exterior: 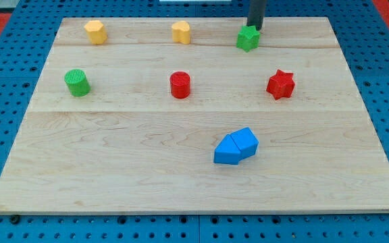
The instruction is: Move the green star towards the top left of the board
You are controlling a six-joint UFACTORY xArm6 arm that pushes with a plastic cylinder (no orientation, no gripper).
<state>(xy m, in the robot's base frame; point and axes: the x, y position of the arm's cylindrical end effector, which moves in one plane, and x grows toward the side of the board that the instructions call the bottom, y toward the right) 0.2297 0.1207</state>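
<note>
Touching my tip (256, 28): green star (248, 39)

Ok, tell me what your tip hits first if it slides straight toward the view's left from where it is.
My tip sits at the upper right edge of the green star, so it would likely meet that block first. Farther left in the top row stand two yellow blocks. Depth is unclear; it might slip just behind the star.
</note>
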